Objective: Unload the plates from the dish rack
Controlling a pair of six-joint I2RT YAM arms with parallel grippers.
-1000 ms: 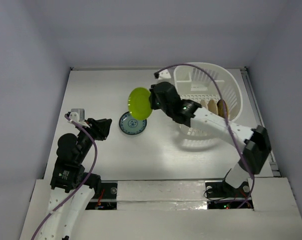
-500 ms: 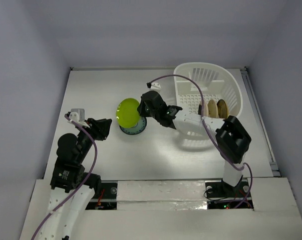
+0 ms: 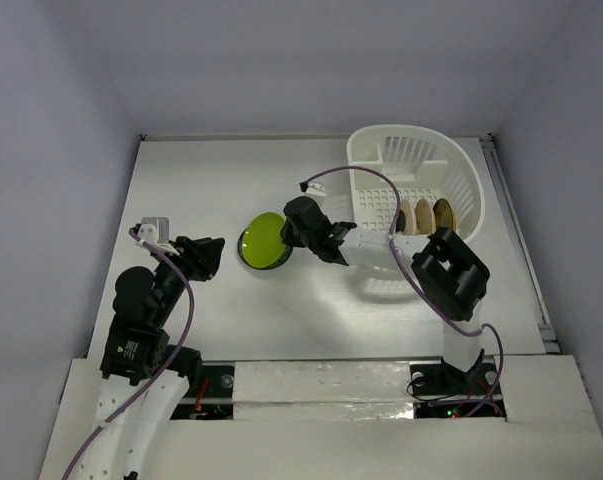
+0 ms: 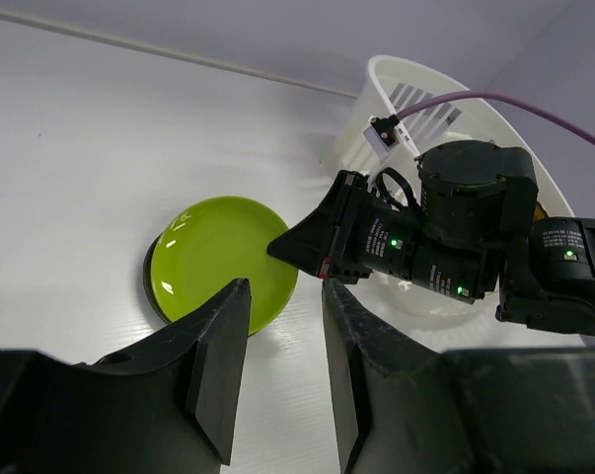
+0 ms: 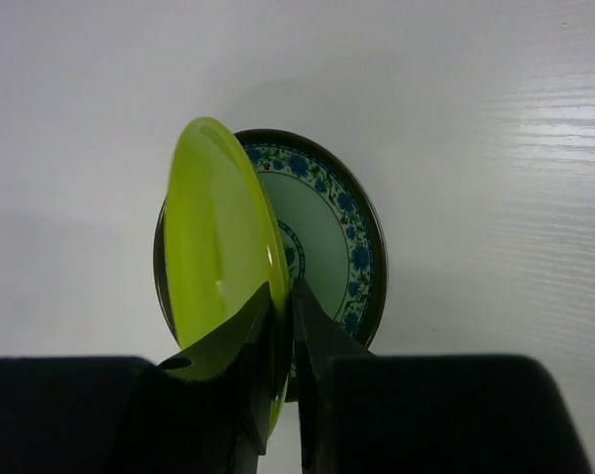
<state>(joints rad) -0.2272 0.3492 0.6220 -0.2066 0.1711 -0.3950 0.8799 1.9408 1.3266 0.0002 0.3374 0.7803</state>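
My right gripper [image 3: 289, 232] [image 5: 282, 291] is shut on the rim of the lime green plate [image 3: 263, 238] [image 5: 213, 227] [image 4: 218, 259]. It holds the plate tilted low over the blue-patterned plate [image 5: 332, 232], which lies flat on the table. In the top view only the dark rim of the patterned plate [image 3: 268, 264] shows under the green one. Three more plates [image 3: 426, 215] stand on edge in the white dish rack [image 3: 411, 150] [image 4: 406, 84] at the back right. My left gripper [image 3: 213, 246] [image 4: 285, 288] hovers open and empty to the left of the green plate.
The right arm's forearm [image 3: 371, 243] stretches from the rack's front wall across to the plates. A purple cable [image 3: 381, 185] arcs over the rack. White walls enclose the table at the back and on both sides.
The right arm has carried the green plate left and down, from upright in the air to tilted low over the patterned plate. The left arm has stayed put.
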